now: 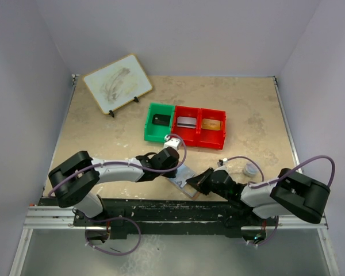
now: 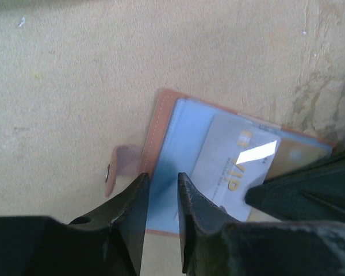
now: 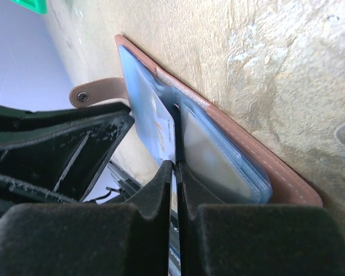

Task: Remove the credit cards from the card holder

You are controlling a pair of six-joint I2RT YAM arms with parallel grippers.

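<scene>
Where the two arms meet near the front edge of the table (image 1: 103, 132), we find the card holder (image 2: 187, 138) lying open and flat, inner panels up. At left, the left gripper (image 2: 161, 179) stands over its blue-grey panel, jaws parted by a narrow gap and gripping nothing. At right, the right gripper (image 3: 173, 167) is pinched closed on the edge of a silver VIP card (image 2: 230, 167), which lies askew across the panels.
</scene>
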